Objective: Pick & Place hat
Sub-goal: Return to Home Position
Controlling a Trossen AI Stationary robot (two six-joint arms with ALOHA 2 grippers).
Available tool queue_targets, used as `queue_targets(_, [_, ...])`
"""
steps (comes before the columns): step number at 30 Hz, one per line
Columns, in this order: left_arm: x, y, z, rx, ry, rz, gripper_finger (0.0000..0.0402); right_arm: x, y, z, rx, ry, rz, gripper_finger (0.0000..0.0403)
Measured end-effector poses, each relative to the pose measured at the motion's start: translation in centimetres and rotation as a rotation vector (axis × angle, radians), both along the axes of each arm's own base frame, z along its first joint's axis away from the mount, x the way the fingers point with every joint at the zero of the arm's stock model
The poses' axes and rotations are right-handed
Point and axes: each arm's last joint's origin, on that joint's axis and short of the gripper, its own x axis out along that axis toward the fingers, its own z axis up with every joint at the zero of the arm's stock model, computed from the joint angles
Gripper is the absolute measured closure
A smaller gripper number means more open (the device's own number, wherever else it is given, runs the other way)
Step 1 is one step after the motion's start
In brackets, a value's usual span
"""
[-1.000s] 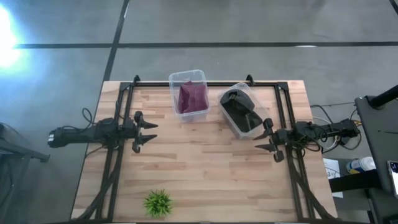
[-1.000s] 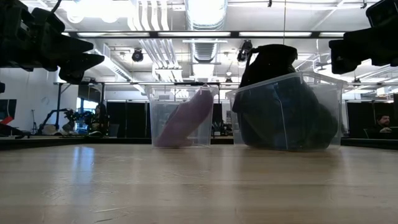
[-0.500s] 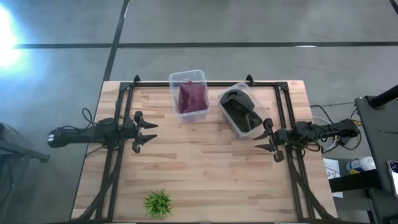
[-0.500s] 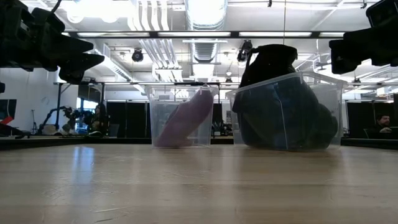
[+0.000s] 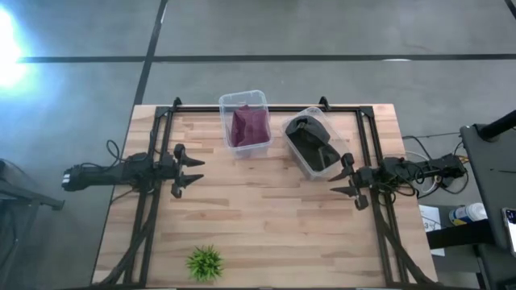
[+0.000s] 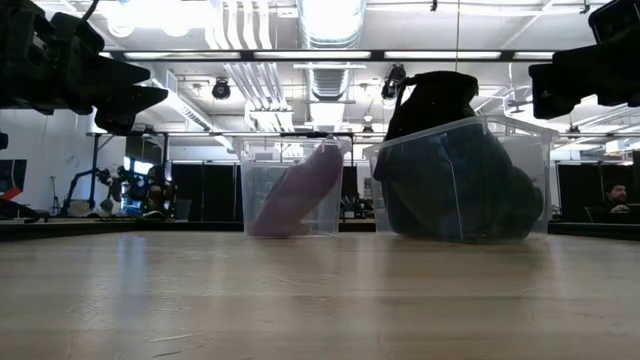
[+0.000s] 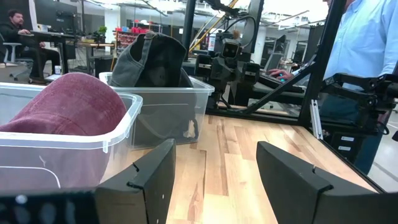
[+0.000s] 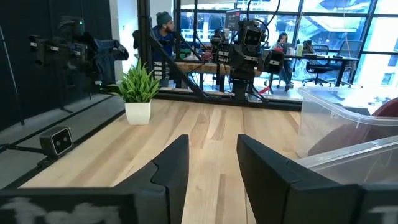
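Note:
A maroon hat (image 5: 249, 126) lies in a clear bin (image 5: 260, 101) near the table's far edge; it also shows in the low view (image 6: 295, 195) and left wrist view (image 7: 65, 102). A dark grey hat (image 5: 313, 143) fills a second clear bin (image 5: 291, 150) to its right, its top poking above the rim (image 6: 432, 100). My left gripper (image 5: 190, 172) hovers open over the table's left side. My right gripper (image 5: 348, 180) hovers open at the right, just near of the dark hat's bin.
A small potted plant (image 5: 205, 263) stands near the table's near edge, left of centre. A black frame (image 5: 161, 129) runs along the table's sides and far edge. Bare wood lies between the two grippers. A person in a light blue shirt (image 7: 364, 43) stands beyond the table.

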Motion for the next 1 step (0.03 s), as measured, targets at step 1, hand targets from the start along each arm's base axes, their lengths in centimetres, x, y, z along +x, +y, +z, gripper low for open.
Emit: queue_targets(1, [0.00, 0.00, 0.00, 0.000, 0.000, 0.000, 0.0184, 0.00, 0.00, 0.00, 0.000, 0.000, 0.000, 0.0273])
